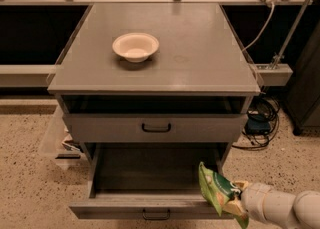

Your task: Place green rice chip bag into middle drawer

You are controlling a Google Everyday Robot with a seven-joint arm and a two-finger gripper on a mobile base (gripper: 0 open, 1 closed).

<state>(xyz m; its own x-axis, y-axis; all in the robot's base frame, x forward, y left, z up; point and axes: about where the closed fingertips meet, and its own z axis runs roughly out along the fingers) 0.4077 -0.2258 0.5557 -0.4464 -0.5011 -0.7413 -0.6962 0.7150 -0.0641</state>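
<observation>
The green rice chip bag point(218, 189) is a crinkly bright-green pouch held upright at the lower right. My gripper point(237, 198) is shut on its right side, with the white arm coming in from the lower right corner. The bag hangs over the front right corner of the lowest drawer of the grey cabinet. That drawer is pulled out, and its grey inside shows nothing in it. Its front has a small black handle point(156, 216).
A cream round bowl point(135, 46) stands on the cabinet top point(200, 58). The drawer above point(156, 127) is shut, with an open slot over it. Cables point(260, 118) lie on the floor at the right. A clear bin point(57, 140) sits left of the cabinet.
</observation>
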